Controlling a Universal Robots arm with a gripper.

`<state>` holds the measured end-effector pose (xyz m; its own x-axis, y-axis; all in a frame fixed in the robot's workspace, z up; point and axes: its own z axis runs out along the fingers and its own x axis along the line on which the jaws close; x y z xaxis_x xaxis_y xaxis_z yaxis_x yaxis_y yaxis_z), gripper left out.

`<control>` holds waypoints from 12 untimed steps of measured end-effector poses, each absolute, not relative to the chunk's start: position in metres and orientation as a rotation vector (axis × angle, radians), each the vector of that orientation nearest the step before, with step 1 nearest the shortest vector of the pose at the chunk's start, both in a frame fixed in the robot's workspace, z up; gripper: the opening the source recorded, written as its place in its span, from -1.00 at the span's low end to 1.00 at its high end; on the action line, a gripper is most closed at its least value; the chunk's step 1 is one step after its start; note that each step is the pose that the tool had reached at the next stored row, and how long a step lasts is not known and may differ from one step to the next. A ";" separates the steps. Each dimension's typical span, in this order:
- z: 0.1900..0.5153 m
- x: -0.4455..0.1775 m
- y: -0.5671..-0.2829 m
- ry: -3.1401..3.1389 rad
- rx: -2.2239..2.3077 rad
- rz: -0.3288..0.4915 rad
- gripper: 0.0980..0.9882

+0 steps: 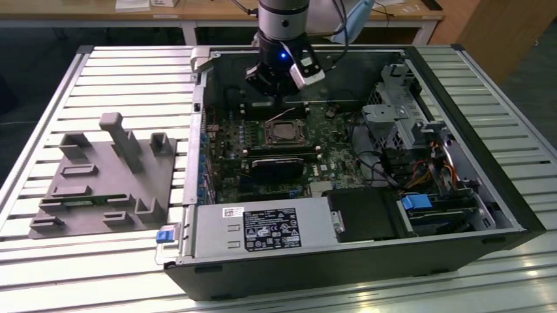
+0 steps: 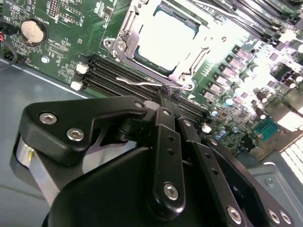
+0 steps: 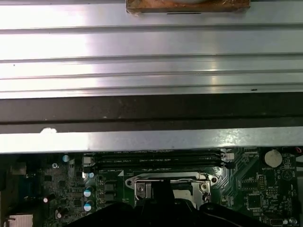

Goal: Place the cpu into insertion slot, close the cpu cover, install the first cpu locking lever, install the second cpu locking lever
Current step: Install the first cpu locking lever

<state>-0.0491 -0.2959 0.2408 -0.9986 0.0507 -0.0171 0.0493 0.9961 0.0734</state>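
Gripper: we see the gripper (image 2: 163, 94) low inside the open computer case (image 1: 348, 270), its tip just above the green circuit board (image 2: 61, 52).
Grip: it is clenched.
Cpu: the cpu (image 2: 165, 33) lies flat in the insertion slot (image 2: 150, 60), just ahead of the gripper's tip. Its silver face glares brightly in the second wrist view.
Cpu cover: the cpu cover (image 2: 124, 38) lies down over the chip, which shows through its window. We place it near the gripper but apart from it.
Locking lever: a thin wire lever (image 2: 137, 81) runs along the cover's edge nearest the gripper. Its middle sits right at the gripper's tip, and we cannot tell whether the two touch.
Memory slots: long black slots (image 2: 106, 75) pass beneath the gripper's tip, between its body and the socket.
Coin battery: a round battery (image 2: 33, 30) sits on the board off to one side of the gripper, well apart.
Power supply: the grey box (image 1: 261, 228) lies beyond the socket from the gripper, well apart.
Fixture: a grey moulded fixture (image 1: 104, 176) rests on the slatted table (image 1: 130, 78) outside the case, toward the exterior view's left of the gripper.
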 end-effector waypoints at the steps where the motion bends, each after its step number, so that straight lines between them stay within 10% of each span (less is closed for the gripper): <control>1: 0.240 -0.048 -0.296 3.120 0.078 0.114 -0.96; 12: 0.235 -0.040 -0.296 3.120 0.072 0.127 -0.96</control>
<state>-0.0400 -0.2957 0.2354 -0.9988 0.0469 -0.0167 0.0454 0.9956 0.0816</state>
